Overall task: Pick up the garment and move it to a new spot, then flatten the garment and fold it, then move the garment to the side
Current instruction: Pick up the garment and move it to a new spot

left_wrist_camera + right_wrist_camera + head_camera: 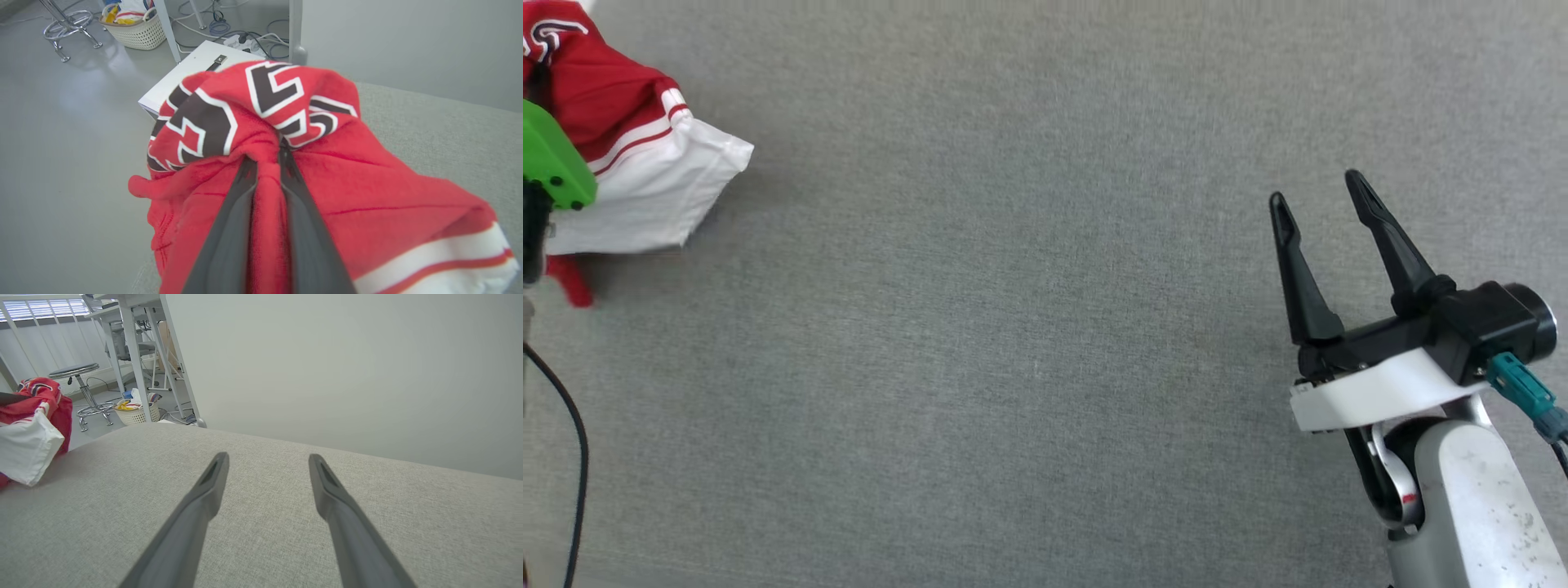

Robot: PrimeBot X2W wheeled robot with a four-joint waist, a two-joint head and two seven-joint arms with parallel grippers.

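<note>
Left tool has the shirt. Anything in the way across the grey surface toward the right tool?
Nothing visible. The garment is pinched in the left tool at the left edge of the grey surface; no object lies between it and the open right tool.

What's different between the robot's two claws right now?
The left gripper is closed, pinching a fold of the red garment; the right gripper is open, its fingers spread with nothing between them. The left gripper is buried in cloth near the table's left side; the right gripper is over bare grey table. Both have two long dark fingers.
</note>
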